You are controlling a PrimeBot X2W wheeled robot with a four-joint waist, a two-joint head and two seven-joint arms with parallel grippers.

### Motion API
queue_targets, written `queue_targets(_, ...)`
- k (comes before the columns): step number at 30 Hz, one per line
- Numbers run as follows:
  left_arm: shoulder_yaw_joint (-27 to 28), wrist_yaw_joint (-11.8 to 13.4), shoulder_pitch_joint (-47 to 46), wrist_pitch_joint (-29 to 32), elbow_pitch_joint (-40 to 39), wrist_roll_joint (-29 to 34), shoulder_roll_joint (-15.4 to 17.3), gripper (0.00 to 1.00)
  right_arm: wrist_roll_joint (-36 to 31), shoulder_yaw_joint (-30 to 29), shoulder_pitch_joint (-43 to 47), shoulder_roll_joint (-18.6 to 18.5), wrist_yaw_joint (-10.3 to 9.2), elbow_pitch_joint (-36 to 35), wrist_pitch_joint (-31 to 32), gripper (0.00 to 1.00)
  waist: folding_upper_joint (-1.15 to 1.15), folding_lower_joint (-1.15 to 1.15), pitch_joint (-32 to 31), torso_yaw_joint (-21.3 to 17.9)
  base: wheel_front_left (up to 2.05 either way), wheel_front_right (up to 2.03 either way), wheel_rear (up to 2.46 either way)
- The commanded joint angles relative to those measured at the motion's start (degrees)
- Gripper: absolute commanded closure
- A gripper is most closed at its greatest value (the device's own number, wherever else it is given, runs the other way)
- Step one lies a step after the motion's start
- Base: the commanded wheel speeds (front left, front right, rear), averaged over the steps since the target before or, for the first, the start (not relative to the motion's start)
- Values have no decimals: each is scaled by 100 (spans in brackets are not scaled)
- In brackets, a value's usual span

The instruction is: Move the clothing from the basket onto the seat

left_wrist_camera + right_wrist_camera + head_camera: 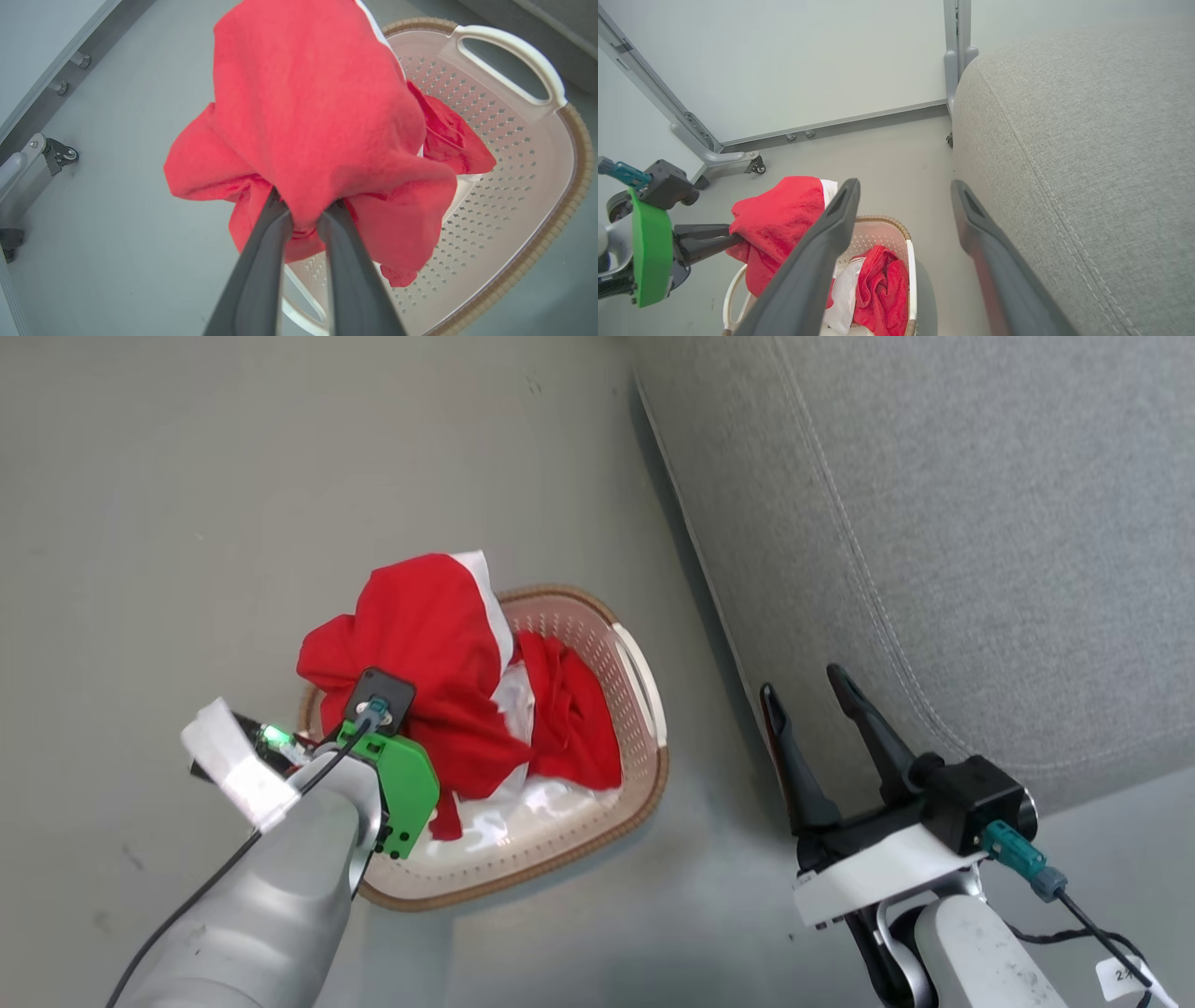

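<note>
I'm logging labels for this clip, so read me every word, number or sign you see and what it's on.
"2": first character on the white tag on the black cable, lower right of the head view; the rest is too blurred to read.
No readable text on the clothing, basket or seat.

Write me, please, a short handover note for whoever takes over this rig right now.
Grippers: the left gripper is shut on one red garment, held up over the basket. The right gripper is open and empty, beside the seat.
Things: the second garment lies in the basket, which stands next to the seat.
Done: first garment gripped and raised.
Left: carry it onto the seat, release, then fetch the second garment.
</note>
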Motion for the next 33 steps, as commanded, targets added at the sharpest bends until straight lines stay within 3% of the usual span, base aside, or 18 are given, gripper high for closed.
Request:
queue_targets(1,125,85,193,-195,-15,-126,4,100,-24,0,125,-26,-8,36,-18,0,0,0,-935,555,0,0,0)
queue_targets(7,559,397,540,-566,-555,-462,17,100,-67,-27,361,-33,-8,64,-18,0,0,0,-1468,673,0,0,0)
queue_targets(12,1181,629,1128,-563,-2312,-456,253,100,-90,-34,580,-62,-8,69,-18,0,0,0,-1868,752,0,0,0)
queue_targets(18,2050,816,2184,-566,-4525,88,359,100,-150,52,834,-123,-8,51,-18,0,0,0,-2317,730,0,0,0)
queue_targets(26,3209,592,3140,-559,-6279,380,-32,100,-241,326,914,-198,-8,77,-18,0,0,0,-2599,597,0,0,0)
queue_targets(33,3536,143,3633,-560,-7118,698,-300,100,-210,395,963,-235,-8,-52,-18,0,0,0,-2664,607,0,0,0)
